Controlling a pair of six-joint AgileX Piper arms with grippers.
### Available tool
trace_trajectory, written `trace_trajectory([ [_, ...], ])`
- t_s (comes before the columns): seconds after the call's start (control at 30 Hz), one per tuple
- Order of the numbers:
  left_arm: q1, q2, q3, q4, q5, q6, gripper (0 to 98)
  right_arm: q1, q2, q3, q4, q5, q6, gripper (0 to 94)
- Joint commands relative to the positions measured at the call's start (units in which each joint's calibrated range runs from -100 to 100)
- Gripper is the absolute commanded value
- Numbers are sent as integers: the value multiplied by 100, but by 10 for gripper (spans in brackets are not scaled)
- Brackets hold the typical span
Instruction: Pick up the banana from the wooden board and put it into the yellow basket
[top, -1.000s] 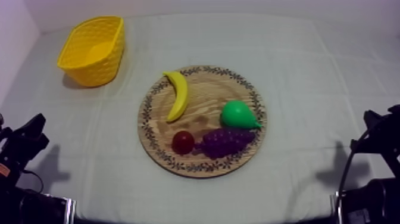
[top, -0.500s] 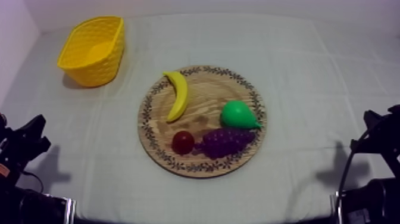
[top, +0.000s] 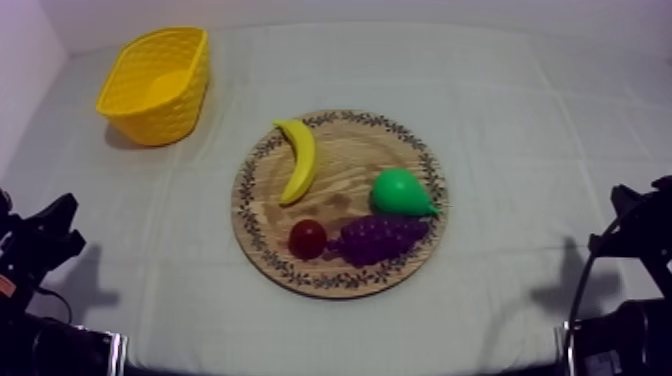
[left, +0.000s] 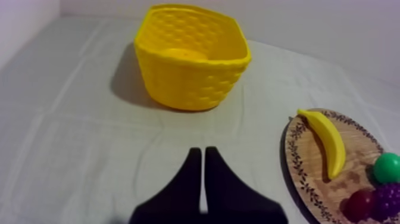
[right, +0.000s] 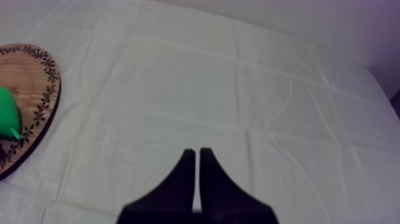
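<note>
A yellow banana (top: 297, 159) lies on the upper left of the round wooden board (top: 340, 275); the left wrist view has the banana (left: 324, 141) at the board's near rim (left: 293, 161). The yellow basket (top: 156, 82) stands empty at the table's far left, and the basket (left: 190, 56) rises beyond my left gripper (left: 199, 156), which is shut on nothing over bare cloth. My left gripper (top: 60, 215) hovers well above the table at the left side. My right gripper (right: 194, 155) is shut on nothing over cloth, right of the board (right: 36, 77). The right arm (top: 630, 225) sits low at the right.
On the board also lie a green pear (top: 400, 192), a purple bunch of grapes (top: 378, 236) and a small red fruit (top: 307, 238). Open cloth (top: 130, 240) lies between my left gripper and the board, and more to the board's right.
</note>
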Motion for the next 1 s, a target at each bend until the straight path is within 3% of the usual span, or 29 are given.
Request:
trace_trajectory([
  [0.0, 8, 93, -145, -8, 26, -4, 1, 3, -5, 5, 1, 1, 0, 4],
  [0.3, 187, 1296, -1694, -26, 464, 132, 1, 3, -5, 5, 1, 1, 0, 4],
  [0.63, 1239, 3506, -3937, -457, 805, 707, 1, 3, -5, 5, 1, 1, 0, 4],
  [0.97, 1947, 5392, -4874, -556, 633, 1139, 1, 3, -5, 5, 1, 1, 0, 4],
])
